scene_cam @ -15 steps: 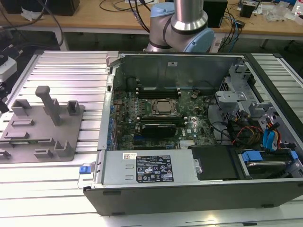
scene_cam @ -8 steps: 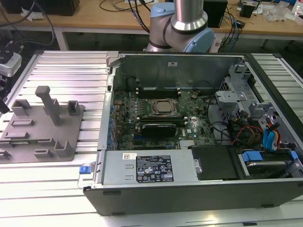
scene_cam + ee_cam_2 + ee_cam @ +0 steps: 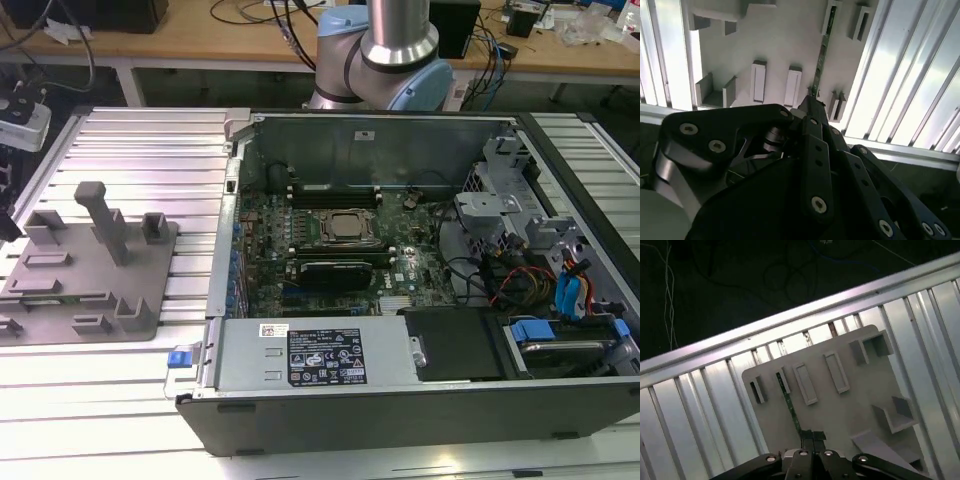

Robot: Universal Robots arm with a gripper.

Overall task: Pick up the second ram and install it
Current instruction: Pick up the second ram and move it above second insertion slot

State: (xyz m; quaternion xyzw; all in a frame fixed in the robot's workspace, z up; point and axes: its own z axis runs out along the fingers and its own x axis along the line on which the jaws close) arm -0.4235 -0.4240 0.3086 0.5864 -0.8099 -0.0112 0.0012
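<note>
Pincer (image 3: 812,439) pinched shut on the near end of the second ram (image 3: 790,400), a thin green stick seen edge-on in both wrist views, over the grey fixture plate (image 3: 850,415) on the ribbed desk (image 3: 700,415).

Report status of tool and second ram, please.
Tool shut, above grey fixture plate. Second ram edge-on on the plate, at the tool's tip. Nothing lies over it.

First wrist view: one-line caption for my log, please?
Hand lined up with one end of the second ram, which stands edge-on in the grey fixture plate.
</note>
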